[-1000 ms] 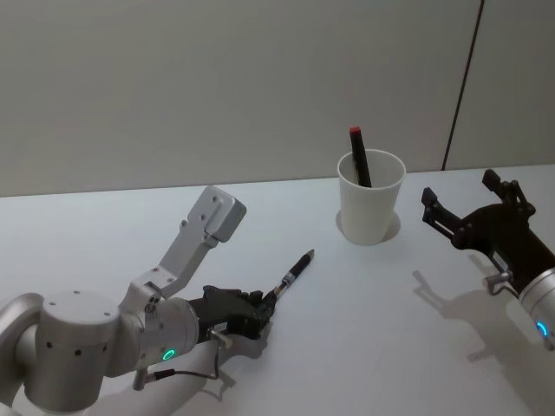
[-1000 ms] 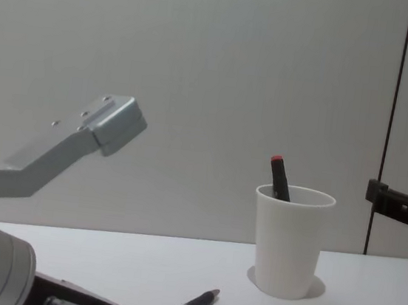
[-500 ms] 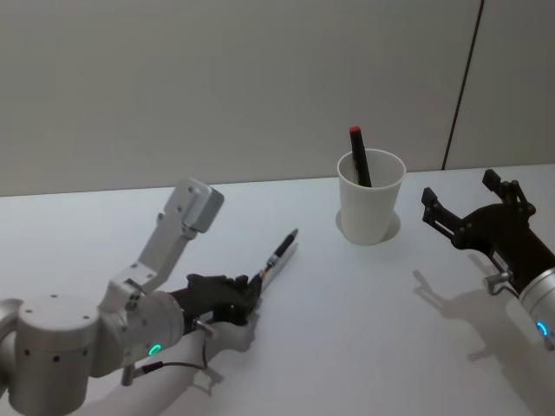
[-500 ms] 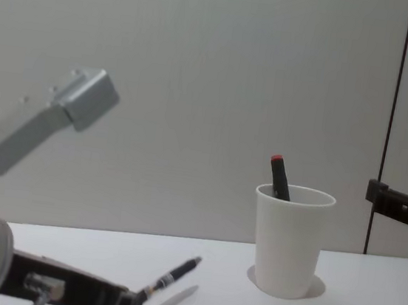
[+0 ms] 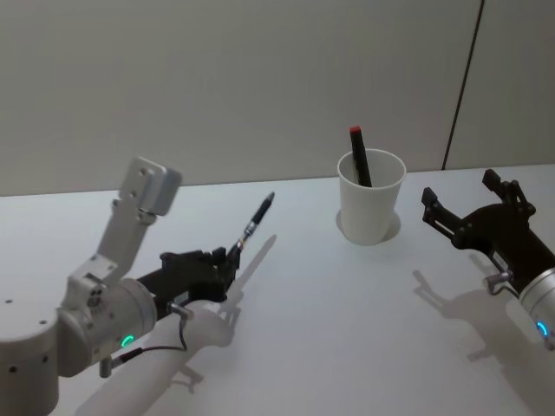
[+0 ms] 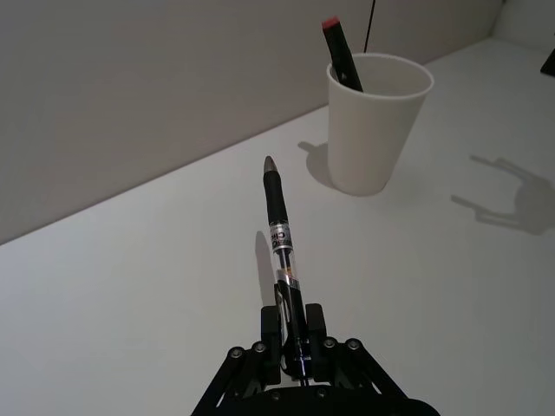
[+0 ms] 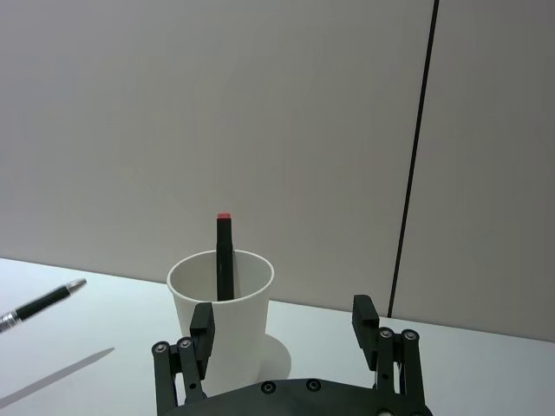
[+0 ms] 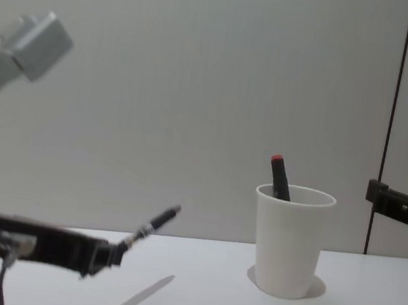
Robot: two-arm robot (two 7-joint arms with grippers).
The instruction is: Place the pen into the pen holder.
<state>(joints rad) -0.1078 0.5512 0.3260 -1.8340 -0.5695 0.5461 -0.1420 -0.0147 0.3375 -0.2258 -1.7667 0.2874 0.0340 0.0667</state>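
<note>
The pen point(image 5: 252, 225) is picked up and clear of the table point(image 5: 347, 329): the left tool point(image 5: 225, 260) is clenched on its rear end, and its shadow lies apart from it on the table. That leaves the carry, the tipping and the release. The cup point(image 5: 370, 199) stands well apart to the right, with 1 red-capped marker point(image 5: 357, 152) leaning inside and room beside it.

The pen's long axis runs straight out from the left tool. The grey tip leads, pointing forward toward the wall and to the right, toward the cup. In the chest view the pen point(image 8: 151, 229) slants upward to the right, much nearer level than upright, and its tip sits lower than the cup's point(image 8: 289, 245) rim. I judge it must rise above the rim and swing close to vertical before it can drop in.

The right tool point(image 5: 460, 188) hovers parked right of the cup, its 2 fingers spread and holding nothing.
</note>
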